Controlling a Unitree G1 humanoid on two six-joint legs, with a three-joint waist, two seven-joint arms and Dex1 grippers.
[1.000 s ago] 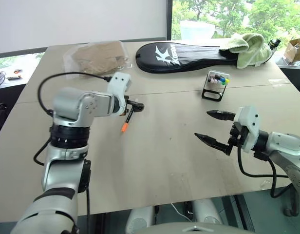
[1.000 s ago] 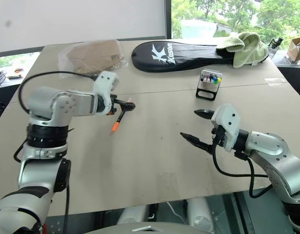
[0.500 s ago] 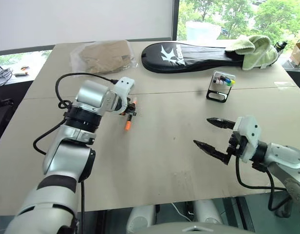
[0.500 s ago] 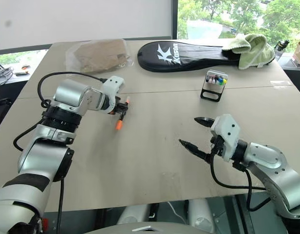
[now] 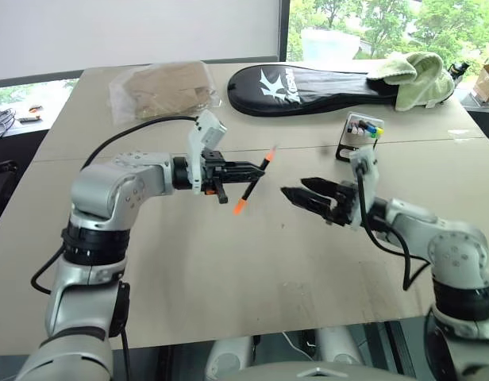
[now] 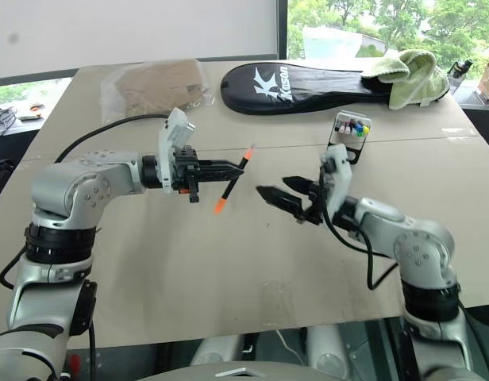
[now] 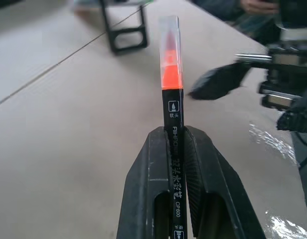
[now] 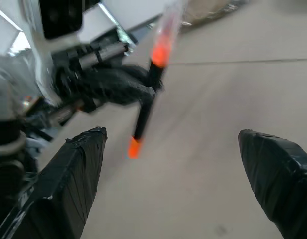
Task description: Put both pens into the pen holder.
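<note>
My left gripper (image 5: 259, 168) is shut on a black pen (image 5: 255, 181) with orange ends and holds it tilted in the air above the table's middle. In the left wrist view the pen (image 7: 172, 99) juts out past the black fingers (image 7: 153, 164). My right gripper (image 5: 294, 187) stands open just to the right of the pen, pointing at it without touching. In the right wrist view the pen (image 8: 146, 107) hangs ahead of the gap between the spread fingertips (image 8: 83, 149). The pen holder (image 5: 357, 136) stands upright behind the right gripper, with coloured tips at its top.
A long black racket case (image 5: 316, 79) lies across the table's far side, with a green towel (image 5: 419, 75) on its right end. A clear bag of brown material (image 5: 161, 89) sits at the far left. A seam (image 5: 451, 140) crosses the tabletop.
My left gripper shut on the pen, lifted it off the table and swung it to the right. My right gripper rolled and moved left towards the pen, still open.
</note>
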